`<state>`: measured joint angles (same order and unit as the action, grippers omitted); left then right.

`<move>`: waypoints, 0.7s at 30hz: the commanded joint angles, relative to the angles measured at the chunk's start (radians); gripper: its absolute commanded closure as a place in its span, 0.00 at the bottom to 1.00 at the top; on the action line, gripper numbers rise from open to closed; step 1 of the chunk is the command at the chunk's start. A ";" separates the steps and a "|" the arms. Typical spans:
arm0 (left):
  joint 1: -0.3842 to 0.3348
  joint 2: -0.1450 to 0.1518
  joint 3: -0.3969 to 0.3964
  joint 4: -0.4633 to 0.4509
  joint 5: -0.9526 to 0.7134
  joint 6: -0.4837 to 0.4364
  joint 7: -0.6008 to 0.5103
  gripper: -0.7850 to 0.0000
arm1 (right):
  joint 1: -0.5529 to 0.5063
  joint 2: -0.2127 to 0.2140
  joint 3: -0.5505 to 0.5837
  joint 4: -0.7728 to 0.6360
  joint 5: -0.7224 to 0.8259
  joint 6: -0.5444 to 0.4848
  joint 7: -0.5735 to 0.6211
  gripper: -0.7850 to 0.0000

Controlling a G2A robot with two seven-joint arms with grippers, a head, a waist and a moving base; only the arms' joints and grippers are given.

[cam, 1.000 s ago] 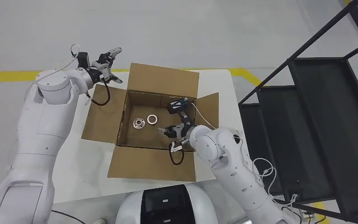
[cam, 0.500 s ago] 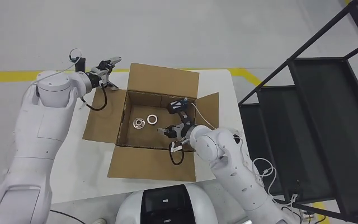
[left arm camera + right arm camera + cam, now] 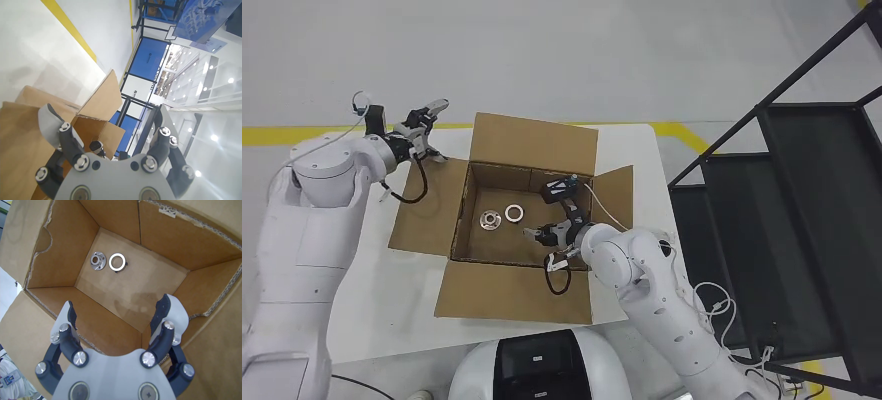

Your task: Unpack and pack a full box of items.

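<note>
I take the cardboard box [image 3: 535, 142] as my reference; it stands with all four flaps folded out on the white table [image 3: 627, 150]. Closest to me, my right gripper [image 3: 543, 247] hangs just inside the box's near wall, toward its right side. Its jaws are spread wide with nothing between them, and its own camera looks down past the right gripper [image 3: 117, 303] to the box floor.

Deeper in, on the left half of that floor, lie two metal parts. A flanged hub [image 3: 488, 219] [image 3: 98, 260] lies nearer the left wall. A flat ring [image 3: 514, 211] [image 3: 117, 262] lies just beside the hub, and they do not touch.

Farthest off, my left gripper [image 3: 428, 122] [image 3: 104, 111] is outside the box, past its far-left corner and beyond the left flap. Its jaws are also parted and empty.
</note>
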<state>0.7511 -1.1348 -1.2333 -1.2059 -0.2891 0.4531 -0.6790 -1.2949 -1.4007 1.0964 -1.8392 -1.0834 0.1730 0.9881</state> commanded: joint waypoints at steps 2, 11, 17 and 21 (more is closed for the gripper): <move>-0.038 -0.015 0.042 0.067 -0.015 -0.025 0.015 0.00 | 0.000 0.000 0.000 0.000 0.000 0.000 0.000 0.00; -0.160 -0.063 0.153 0.255 -0.046 -0.091 0.023 0.00 | 0.000 0.000 0.000 0.000 0.000 0.000 0.000 0.00; -0.220 -0.084 0.209 0.339 -0.005 -0.077 0.019 0.00 | 0.000 0.000 0.000 0.000 0.000 0.000 0.000 0.00; -0.241 -0.089 0.229 0.372 0.024 -0.057 -0.003 0.00 | 0.000 0.000 0.000 0.000 0.000 0.000 0.000 0.00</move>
<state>0.5125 -1.2233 -1.0071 -0.8381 -0.2709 0.3924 -0.6758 -1.2949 -1.4007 1.0964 -1.8392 -1.0834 0.1730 0.9881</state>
